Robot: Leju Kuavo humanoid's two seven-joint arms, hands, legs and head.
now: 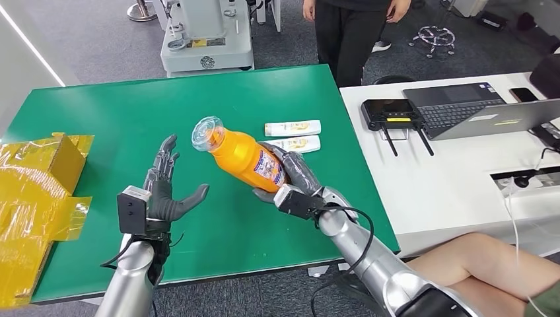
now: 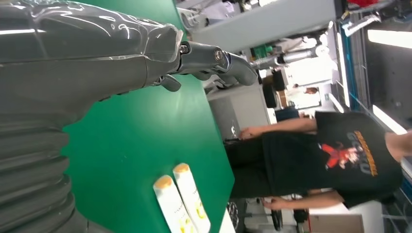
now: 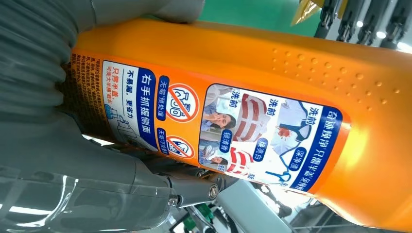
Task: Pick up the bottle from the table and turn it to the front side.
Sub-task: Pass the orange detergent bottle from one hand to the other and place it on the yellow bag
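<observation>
The right hand (image 1: 290, 181) grips the orange bottle (image 1: 241, 155) up off the green surface (image 1: 132, 119), the left hand (image 1: 165, 191) waits open, and turning is left.

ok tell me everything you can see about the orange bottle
The orange bottle looks like glossy plastic, with a clear cap, a raised-dot patch and a blue-bordered label of Chinese text and laundry pictures. It is lifted off the green table and tilted, cap pointing up and away toward the left. The right hand grips its lower body; the left hand is spread nearby, not touching.
</observation>
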